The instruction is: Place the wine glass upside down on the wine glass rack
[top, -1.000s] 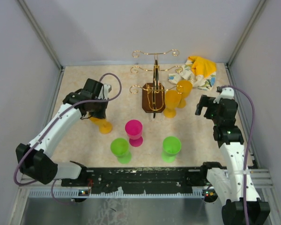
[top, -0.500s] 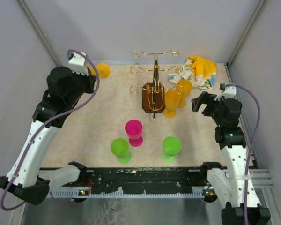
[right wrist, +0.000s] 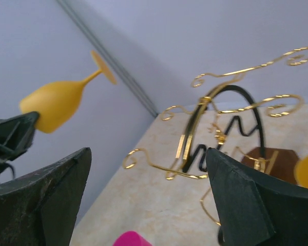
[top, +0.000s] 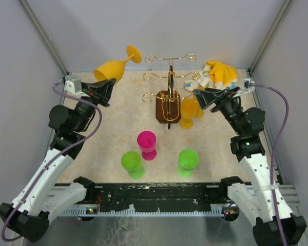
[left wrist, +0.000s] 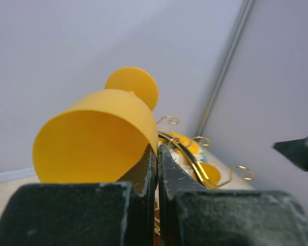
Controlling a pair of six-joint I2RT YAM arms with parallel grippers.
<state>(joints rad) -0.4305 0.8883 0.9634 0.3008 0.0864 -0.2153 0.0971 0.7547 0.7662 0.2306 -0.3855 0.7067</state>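
My left gripper (top: 103,86) is shut on the rim of an orange wine glass (top: 113,66). It holds the glass high above the table's far left, tilted, with the foot pointing up and right toward the wine glass rack (top: 169,92). In the left wrist view the fingers (left wrist: 157,148) pinch the rim of the glass (left wrist: 97,138), and the gold hooks of the rack (left wrist: 195,148) show behind. My right gripper (top: 211,97) is open and empty, raised just right of the rack. Its wrist view (right wrist: 148,154) shows the rack (right wrist: 215,118) and the held glass (right wrist: 56,105).
Two more orange glasses (top: 189,110) are close against the rack's right side. A pink glass (top: 147,141) and two green glasses (top: 131,161) (top: 188,159) stand in front. A yellow patterned cloth (top: 218,74) lies at the back right. Grey walls enclose the table.
My left arm has lifted the orange glass off the table, swung it to the far left and tipped it foot-up. My right gripper has risen and turned toward the rack.
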